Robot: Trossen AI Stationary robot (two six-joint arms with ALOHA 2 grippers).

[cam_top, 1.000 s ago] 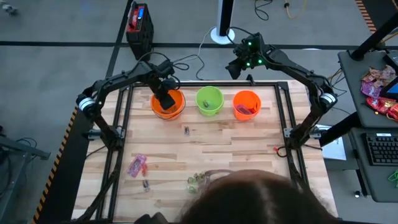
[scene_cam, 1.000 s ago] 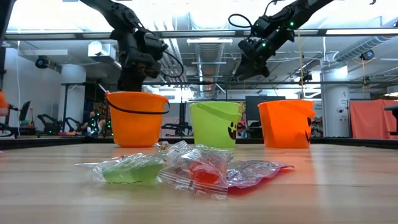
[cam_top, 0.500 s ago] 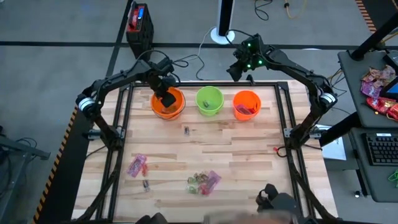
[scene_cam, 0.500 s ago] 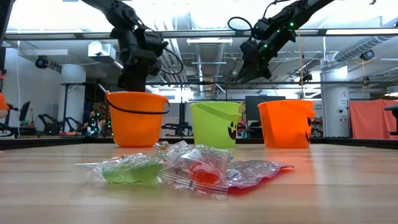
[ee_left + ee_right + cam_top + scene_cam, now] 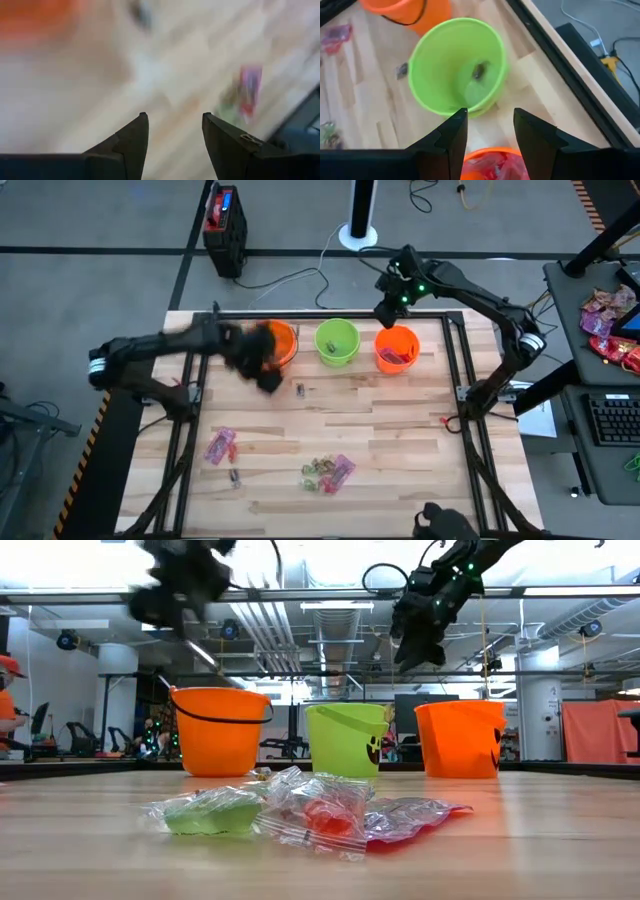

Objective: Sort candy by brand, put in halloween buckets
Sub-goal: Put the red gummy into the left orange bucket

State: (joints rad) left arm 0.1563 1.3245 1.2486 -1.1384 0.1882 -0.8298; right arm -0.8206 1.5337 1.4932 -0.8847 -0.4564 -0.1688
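The left end effector [image 5: 262, 370] hangs blurred over the desk [image 5: 400, 430] at about ten o'clock, just in front of the left orange bucket [image 5: 280, 343], its fingers [image 5: 131, 142] spread with nothing between them; the wrist view past them shows smeared wood and a pink packet [image 5: 249, 91]. On the desk at eight o'clock lies a pink candy packet [image 5: 220, 446] with a tiny dark piece [image 5: 235, 477] just below it; another small piece [image 5: 299, 389] lies near the left bucket's front; at six o'clock sits a cluster of clear-wrapped green and pink sweets [image 5: 327, 472], seen close up in the low view [image 5: 300, 812]. Along the twelve o'clock edge the three buckets stand in a row: orange, green [image 5: 337, 341], orange [image 5: 396, 347]; the green bucket holds a small dark piece [image 5: 478, 71]; the right orange bucket holds red packets [image 5: 400, 356]. The right end effector [image 5: 384, 312] hovers above the gap between the green and right orange buckets, fingers [image 5: 451, 134] spread and empty. At five o'clock a dark shape, part of a person [image 5: 445, 523], shows at the desk's edge.
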